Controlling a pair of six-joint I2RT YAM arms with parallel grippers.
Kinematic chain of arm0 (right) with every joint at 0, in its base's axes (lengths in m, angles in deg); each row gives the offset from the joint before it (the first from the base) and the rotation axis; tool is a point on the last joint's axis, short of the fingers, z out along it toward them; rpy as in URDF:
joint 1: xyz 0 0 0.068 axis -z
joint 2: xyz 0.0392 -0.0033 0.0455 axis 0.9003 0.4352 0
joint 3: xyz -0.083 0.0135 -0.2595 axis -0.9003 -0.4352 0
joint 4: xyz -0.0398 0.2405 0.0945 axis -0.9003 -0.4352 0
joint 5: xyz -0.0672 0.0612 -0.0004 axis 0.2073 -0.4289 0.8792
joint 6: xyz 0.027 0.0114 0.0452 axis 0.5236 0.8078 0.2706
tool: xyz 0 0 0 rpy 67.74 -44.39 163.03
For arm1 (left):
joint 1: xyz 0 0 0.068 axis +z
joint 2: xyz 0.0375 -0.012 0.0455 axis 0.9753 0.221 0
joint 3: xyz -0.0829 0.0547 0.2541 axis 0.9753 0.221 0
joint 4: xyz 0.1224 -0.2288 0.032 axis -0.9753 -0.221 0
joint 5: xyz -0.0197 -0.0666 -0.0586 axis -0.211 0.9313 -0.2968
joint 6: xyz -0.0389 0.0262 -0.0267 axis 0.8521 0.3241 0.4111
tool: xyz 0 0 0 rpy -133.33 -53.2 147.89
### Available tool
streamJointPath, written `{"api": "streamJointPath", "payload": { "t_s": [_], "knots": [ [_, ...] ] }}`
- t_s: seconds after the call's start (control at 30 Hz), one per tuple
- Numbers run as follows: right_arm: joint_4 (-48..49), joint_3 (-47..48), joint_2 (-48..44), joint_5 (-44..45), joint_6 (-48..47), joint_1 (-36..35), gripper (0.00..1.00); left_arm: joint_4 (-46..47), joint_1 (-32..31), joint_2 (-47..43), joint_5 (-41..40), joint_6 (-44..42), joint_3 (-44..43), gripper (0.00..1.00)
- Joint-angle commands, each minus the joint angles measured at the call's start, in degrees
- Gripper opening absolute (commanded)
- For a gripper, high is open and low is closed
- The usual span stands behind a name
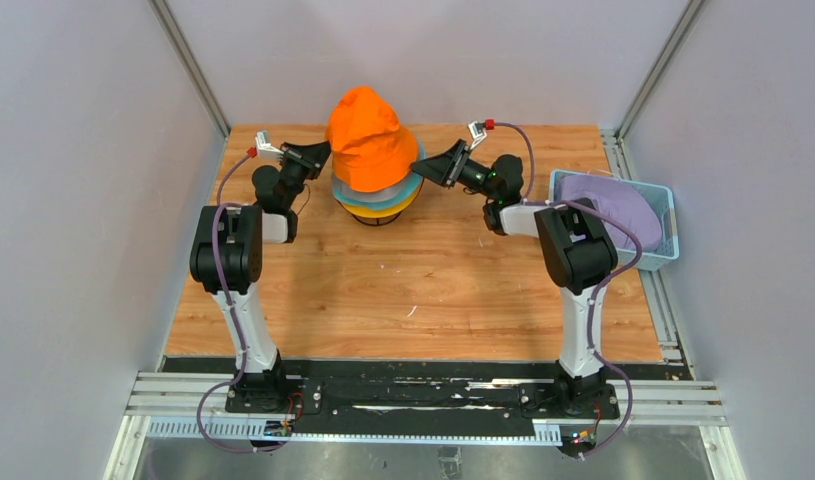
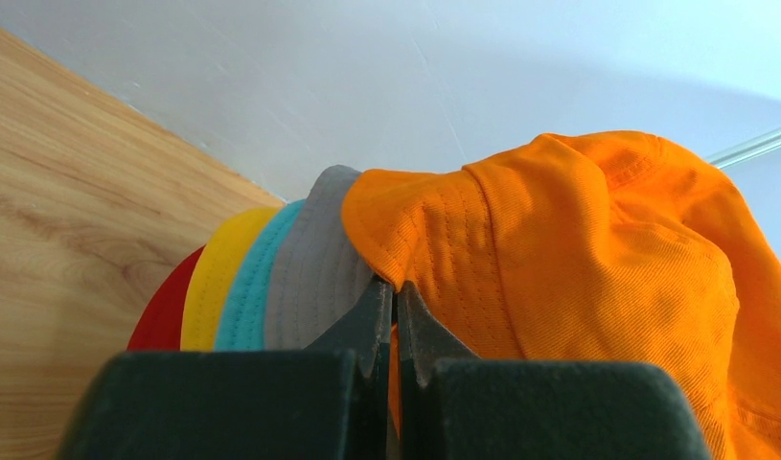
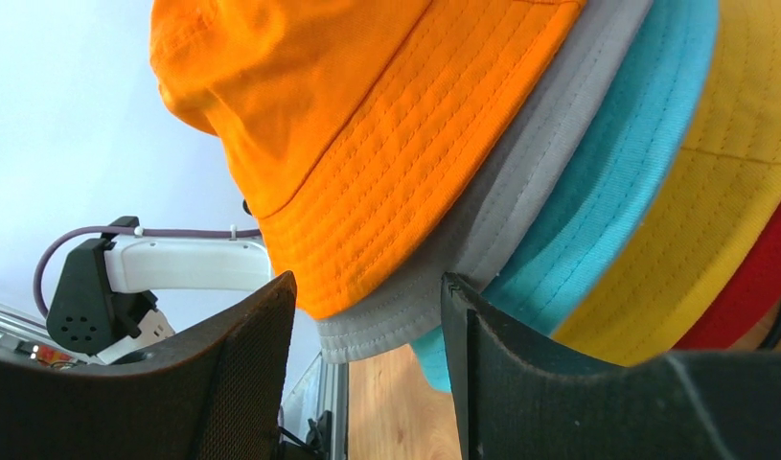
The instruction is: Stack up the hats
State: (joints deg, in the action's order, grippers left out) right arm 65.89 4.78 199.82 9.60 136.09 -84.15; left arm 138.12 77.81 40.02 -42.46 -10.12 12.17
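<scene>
We see the left gripper [image 2: 396,297] closed, its two dark fingers pressed together on the brim edge of the orange hat [image 2: 578,268], with a sliver of orange fabric showing between them. The right gripper [image 3: 367,279] stands apart, and the orange and grey brims hang in the gap between its fingers.

The wrist views show us the layered brims: grey hat [image 2: 314,268], teal hat [image 2: 257,287], yellow hat [image 2: 214,278] and red hat [image 2: 161,316], each peeking out past the next. Only the top view shows the lavender hat [image 1: 608,205], lying in the light blue basket [image 1: 655,262] at the right of the frame.

The stack sits at the upper centre of the wooden table [image 1: 433,290], and the orange crown on top is bunched up to a peak.
</scene>
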Motion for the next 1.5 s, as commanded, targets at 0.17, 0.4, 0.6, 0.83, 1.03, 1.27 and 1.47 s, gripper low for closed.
{"api": "streamJointPath", "payload": {
  "t_s": [0.17,0.4,0.6,0.83,1.03,1.27,1.47],
  "knots": [
    [5.61,6.65,4.79,0.54,4.40,-0.96,0.56,2.67,0.12,0.41,1.76,0.43,-2.04,0.00],
    [10.92,11.14,8.61,1.19,9.61,-1.24,0.39,2.85,0.12,0.81,2.01,0.60,-2.46,0.00],
    [13.00,11.34,9.81,2.26,11.84,-1.07,0.02,2.94,0.12,1.80,2.04,0.63,-2.74,0.00],
    [10.48,7.50,12.33,4.87,11.02,-0.07,0.01,6.19,0.12,5.06,1.51,1.86,-1.33,0.00],
    [11.44,7.18,15.92,5.04,11.74,0.34,0.01,11.04,0.12,8.14,1.63,4.96,-0.94,0.00],
    [7.53,5.46,15.38,4.69,8.11,0.51,0.01,11.28,0.11,7.54,1.41,4.36,0.32,0.00],
    [8.31,5.55,16.14,4.08,8.83,0.61,0.01,16.31,0.29,10.46,-0.13,5.42,4.89,0.00]
  ]
}}
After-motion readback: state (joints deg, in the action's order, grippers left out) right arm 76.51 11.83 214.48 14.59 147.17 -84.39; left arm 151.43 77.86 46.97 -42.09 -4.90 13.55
